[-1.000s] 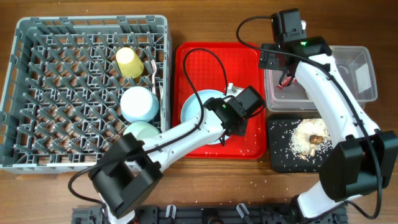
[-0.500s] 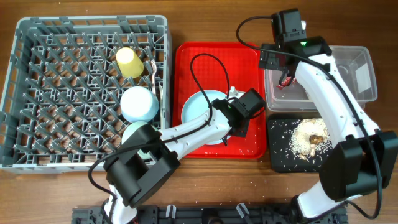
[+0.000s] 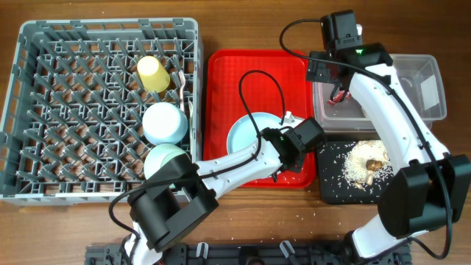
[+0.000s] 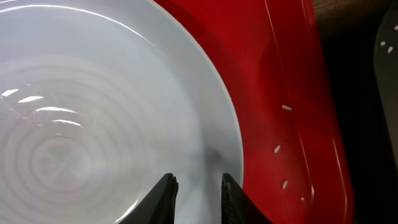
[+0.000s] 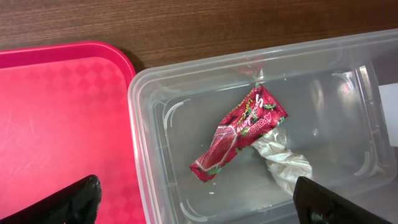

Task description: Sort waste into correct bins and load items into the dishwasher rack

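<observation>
On the red tray (image 4: 273, 74), right under our left gripper (image 4: 196, 199) (jaws narrow, nothing pinched), sits the glossy light blue plate (image 4: 93, 124), while our right gripper (image 5: 196, 186) hangs wide open over the clear tub (image 5: 144, 143) with the crinkly red wrapper (image 5: 239, 134) and white tissue (image 5: 283, 165) below it.

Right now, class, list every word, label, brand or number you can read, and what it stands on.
Wrapper: print, too blurred to read.
Tub label: too small to read.
No other text shows.
</observation>
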{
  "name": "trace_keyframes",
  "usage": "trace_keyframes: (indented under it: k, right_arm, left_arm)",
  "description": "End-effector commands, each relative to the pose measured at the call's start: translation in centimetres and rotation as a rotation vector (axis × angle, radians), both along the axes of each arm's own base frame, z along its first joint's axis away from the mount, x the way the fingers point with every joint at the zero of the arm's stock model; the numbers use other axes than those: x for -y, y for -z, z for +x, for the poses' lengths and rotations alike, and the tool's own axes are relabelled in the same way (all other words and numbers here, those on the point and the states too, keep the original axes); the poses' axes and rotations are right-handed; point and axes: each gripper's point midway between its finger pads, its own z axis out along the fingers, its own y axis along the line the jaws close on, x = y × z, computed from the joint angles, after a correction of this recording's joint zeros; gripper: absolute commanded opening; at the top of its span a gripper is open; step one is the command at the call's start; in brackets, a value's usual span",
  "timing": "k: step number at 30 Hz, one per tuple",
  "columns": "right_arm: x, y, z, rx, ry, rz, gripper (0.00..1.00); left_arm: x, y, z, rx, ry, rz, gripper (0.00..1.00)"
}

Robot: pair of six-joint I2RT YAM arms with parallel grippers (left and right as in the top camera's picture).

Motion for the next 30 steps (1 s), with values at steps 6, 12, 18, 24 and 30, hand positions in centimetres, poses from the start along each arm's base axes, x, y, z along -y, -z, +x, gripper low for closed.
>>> trace_keyframes:
  k: [6, 12, 18, 24, 30]
  right_arm:
    - [0.4, -0.6, 0.2, 0.015, 0.0, -0.02, 1.0]
    - [0.4, -0.6, 0.2, 0.015, 0.0, -0.02, 1.0]
    - [0.4, -0.6, 0.2, 0.015, 0.0, -0.02, 1.0]
    - [0.4, -0.6, 0.2, 0.015, 0.0, -0.02, 1.0]
    - [0.4, -0.6, 0.2, 0.015, 0.0, -0.02, 1.0]
  left_arm:
    - [-1.3, -0.6, 0.2, -0.016, -0.015, 0.018, 0.26]
    - [0.9, -3.4, -1.7, -0.005, 0.047, -0.071, 0.29]
    - [1.2, -1.4, -2.1, 0.002, 0.058, -0.026, 0.3]
    - [1.1, -0.2, -1.8, -0.001, 0.052, -0.007, 0.3]
    - [1.1, 0.0, -1.8, -0.004, 0.053, -0.005, 0.28]
